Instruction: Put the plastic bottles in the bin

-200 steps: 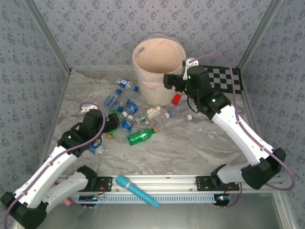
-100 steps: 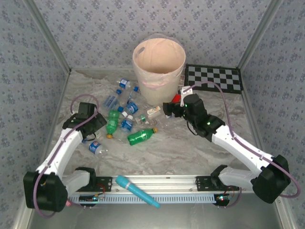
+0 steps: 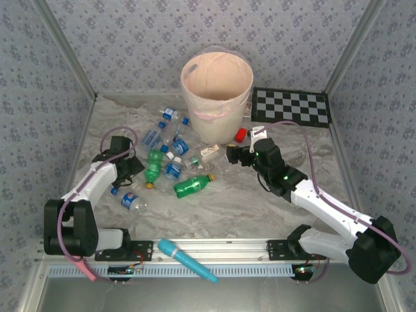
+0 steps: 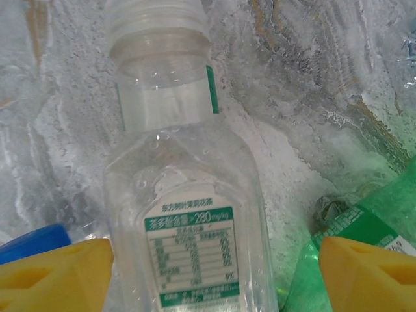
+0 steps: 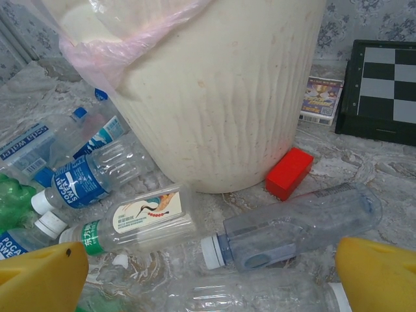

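Many plastic bottles (image 3: 192,186) lie outside the bin (image 3: 211,123); left gripper (image 4: 214,260) and right gripper (image 5: 211,260) jaws spread wide.

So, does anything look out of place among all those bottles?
Yes: a small red block sits beside the large pale peach bin, and a blue wand lies across the near metal rail. Neither is a bottle.

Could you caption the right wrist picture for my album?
Open right gripper facing clear bottles lying by the peach bin and red block.
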`<move>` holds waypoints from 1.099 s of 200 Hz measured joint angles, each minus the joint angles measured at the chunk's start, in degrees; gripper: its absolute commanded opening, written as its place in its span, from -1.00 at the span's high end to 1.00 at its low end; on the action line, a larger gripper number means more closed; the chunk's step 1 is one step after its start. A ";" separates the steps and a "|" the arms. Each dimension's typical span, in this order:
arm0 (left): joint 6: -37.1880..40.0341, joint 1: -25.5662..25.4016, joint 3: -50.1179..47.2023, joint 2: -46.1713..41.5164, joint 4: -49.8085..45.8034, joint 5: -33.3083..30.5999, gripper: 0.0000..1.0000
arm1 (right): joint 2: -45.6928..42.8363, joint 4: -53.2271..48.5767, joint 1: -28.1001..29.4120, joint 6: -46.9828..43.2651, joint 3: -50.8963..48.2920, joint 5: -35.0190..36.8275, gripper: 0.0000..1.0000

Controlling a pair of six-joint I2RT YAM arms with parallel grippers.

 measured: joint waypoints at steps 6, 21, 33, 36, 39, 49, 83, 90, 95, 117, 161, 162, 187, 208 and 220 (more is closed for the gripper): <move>0.02 0.09 0.00 0.44 0.39 0.22 -0.58 | 0.00 0.20 -0.07 0.02 -0.11 0.00 -0.99; -0.02 0.13 0.00 1.60 1.36 0.50 -0.55 | 0.00 0.48 -0.26 0.07 -0.35 0.00 -0.99; 0.00 0.15 0.00 2.62 2.19 0.52 -0.55 | 0.00 0.72 -0.44 0.09 -0.52 -0.02 -0.99; 0.00 0.15 0.00 2.86 2.38 0.52 -0.55 | 0.00 0.79 -0.44 0.11 -0.55 0.00 -0.99; 0.00 0.15 0.00 3.08 2.56 0.55 -0.55 | 0.00 0.81 -0.44 0.15 -0.57 -0.02 -0.99; -0.02 0.15 0.00 4.02 3.13 0.61 -0.55 | -0.02 0.87 -0.55 0.28 -0.68 -0.02 -0.99; -0.33 0.15 0.00 7.17 4.68 1.36 -0.44 | -0.24 1.27 -0.70 0.52 -1.29 -0.04 -0.99; -0.37 0.15 0.00 7.65 5.01 1.40 -0.44 | -0.26 1.27 -0.70 0.55 -1.33 -0.04 -0.99; -0.42 0.15 0.00 8.00 5.18 1.51 -0.44 | -0.26 1.27 -0.70 0.66 -1.36 -0.07 -0.99; -0.39 0.15 0.00 9.18 5.79 1.81 -0.31 | -0.28 1.27 -0.81 0.72 -1.38 -0.20 -0.99; -0.52 0.15 0.02 8.74 6.21 1.79 -0.09 | -1.62 1.29 -0.94 1.25 -2.05 -0.17 -0.99; -0.55 0.15 0.02 8.68 6.21 1.79 -0.09 | -1.64 1.29 -0.94 1.27 -2.08 -0.17 -0.99; -0.44 0.15 0.11 5.42 5.33 1.79 -0.13 | -2.16 1.29 -0.98 1.51 -2.45 -0.17 -0.99; -0.39 0.15 1.33 1.99 3.50 1.79 -0.14 | -2.21 1.29 -0.98 1.53 -2.45 -0.22 -0.99; -0.39 0.15 2.40 0.11 2.60 1.88 -0.14 | -2.51 1.60 -0.98 1.55 -2.75 -0.63 -0.99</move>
